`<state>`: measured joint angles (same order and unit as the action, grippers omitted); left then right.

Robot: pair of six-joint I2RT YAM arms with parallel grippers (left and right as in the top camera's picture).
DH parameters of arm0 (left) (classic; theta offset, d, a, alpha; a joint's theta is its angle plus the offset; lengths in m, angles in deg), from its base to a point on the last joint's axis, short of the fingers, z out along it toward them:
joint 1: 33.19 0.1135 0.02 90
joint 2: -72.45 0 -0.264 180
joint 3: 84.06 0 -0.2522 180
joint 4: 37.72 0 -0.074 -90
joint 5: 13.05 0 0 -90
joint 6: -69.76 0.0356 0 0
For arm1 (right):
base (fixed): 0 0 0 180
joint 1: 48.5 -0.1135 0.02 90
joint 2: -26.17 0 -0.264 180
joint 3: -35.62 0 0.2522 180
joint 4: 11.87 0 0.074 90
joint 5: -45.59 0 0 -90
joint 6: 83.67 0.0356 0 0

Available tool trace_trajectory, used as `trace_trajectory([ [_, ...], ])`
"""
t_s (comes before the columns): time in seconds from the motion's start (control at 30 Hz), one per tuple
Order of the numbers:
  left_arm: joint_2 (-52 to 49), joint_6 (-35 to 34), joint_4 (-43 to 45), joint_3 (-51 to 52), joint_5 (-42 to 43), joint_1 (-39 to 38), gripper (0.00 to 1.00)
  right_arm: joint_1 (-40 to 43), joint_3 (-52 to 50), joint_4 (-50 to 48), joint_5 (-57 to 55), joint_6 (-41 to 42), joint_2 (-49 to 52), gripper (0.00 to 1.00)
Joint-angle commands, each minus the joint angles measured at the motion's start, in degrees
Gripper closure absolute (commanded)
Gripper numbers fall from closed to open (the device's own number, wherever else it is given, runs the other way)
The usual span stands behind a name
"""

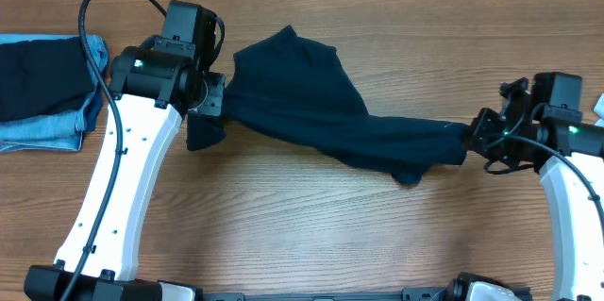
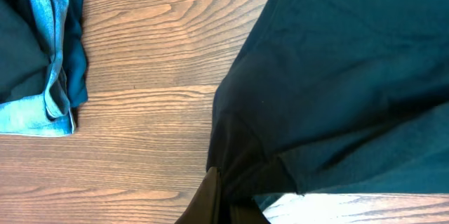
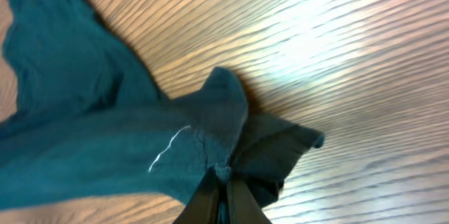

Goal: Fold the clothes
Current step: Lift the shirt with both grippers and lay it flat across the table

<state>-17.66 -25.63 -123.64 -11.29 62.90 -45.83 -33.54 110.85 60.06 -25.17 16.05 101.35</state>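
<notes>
Both grippers, left point(image 1: 209, 103) and right point(image 1: 475, 134), pinch opposite ends of the navy shirt point(image 1: 311, 103), stretched for spreading (folded denim point(image 1: 47, 122) waits far left), so next they should lay it flat.

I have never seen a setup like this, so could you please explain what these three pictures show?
Two white robot arms work at a wooden table. One picture looks down from above; the other two come from cameras on each wrist. The left gripper and the right gripper are each shut on one end of a dark navy shirt, stretched between them. The wrist views show the cloth pinched at the fingertips. At the table's left edge lies a stack of dark and light blue denim pieces, untouched.
</notes>
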Motion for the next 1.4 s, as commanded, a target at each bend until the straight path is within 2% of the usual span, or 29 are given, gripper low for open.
trace_trajectory([
  [0.0, 0.2, 1.2, 0.4, -1.6, -2.5, 0.3, 0.96, 3.2, 1.3, -3.7, 6.7, -3.6, -1.0, 0.96],
  [0.07, 0.2, 1.1, 0.7, -1.6, -2.6, 0.3, 0.96, 4.5, 1.3, -7.2, 17.0, -7.4, -1.9, 0.96],
  [0.17, 0.2, 0.1, 1.7, -1.6, -2.4, 0.3, 0.96, 5.2, 1.3, -12.4, 23.1, -7.4, -3.4, 0.96],
  [0.33, 0.2, 0.0, 2.3, -1.6, -2.5, 0.3, 0.96, 5.2, 1.3, -16.9, 16.5, -4.2, -5.0, 0.96],
  [0.5, 0.2, -2.1, 7.5, -2.8, -1.2, 1.0, 0.96, 5.4, 2.8, -18.4, 16.4, -2.4, -5.2, 0.96],
  [0.67, 0.2, -1.9, 18.8, -3.2, -0.9, 1.0, 0.96, 5.4, 3.2, -22.2, 16.3, -1.4, -4.8, 0.96],
  [0.93, 0.2, -1.9, 32.9, -3.2, 5.1, 1.1, 0.96, 5.4, 3.2, -31.2, 16.4, 9.2, -1.6, 0.96],
  [1.07, 0.1, -2.3, 41.9, -3.2, 5.2, 1.1, 0.96, 5.4, 3.2, -40.6, 18.5, 15.1, 2.0, 0.96],
  [1.2, -0.5, -2.4, 51.8, -3.2, 5.1, 1.3, 0.96, 5.4, 3.6, -54.5, 23.7, 22.1, 7.4, 0.96],
  [1.37, -1.6, -5.3, 60.8, -4.2, 5.7, 3.8, 0.96, 5.4, 7.1, -64.2, 25.5, 27.0, 13.1, 0.96],
])
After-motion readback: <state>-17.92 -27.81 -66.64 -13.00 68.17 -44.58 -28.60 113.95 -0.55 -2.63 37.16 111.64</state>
